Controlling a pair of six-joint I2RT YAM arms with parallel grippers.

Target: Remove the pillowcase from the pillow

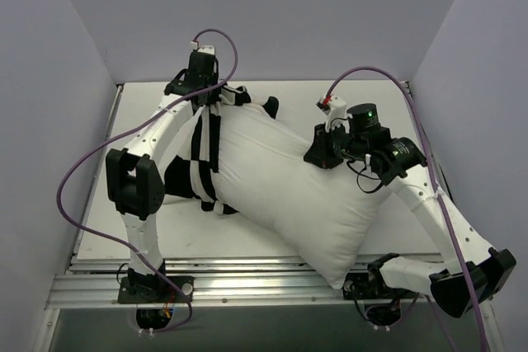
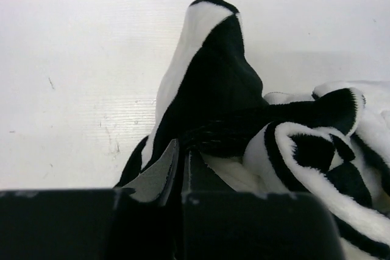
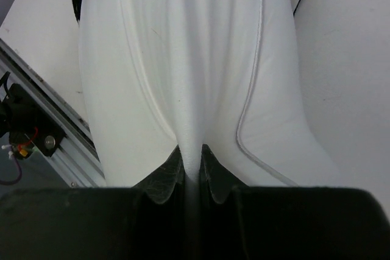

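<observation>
The plain white pillow (image 1: 289, 187) lies diagonally across the table, its near corner over the front rail. The black-and-white checkered pillowcase (image 1: 202, 158) is bunched round the pillow's far left end. My left gripper (image 1: 213, 98) is at that end, shut on a black fold of the pillowcase (image 2: 213, 89); in the left wrist view the gripper (image 2: 181, 164) has the cloth rising from between its fingers. My right gripper (image 1: 324, 152) sits on the pillow's right side. In the right wrist view the gripper (image 3: 192, 164) is shut on a pinched ridge of white pillow (image 3: 183, 59) fabric.
The white table (image 1: 148, 228) is walled by grey panels at the left, back and right. An aluminium rail (image 1: 239, 286) runs along the front edge, with the arm bases and wiring (image 3: 18, 144) there. Purple cables loop above both arms.
</observation>
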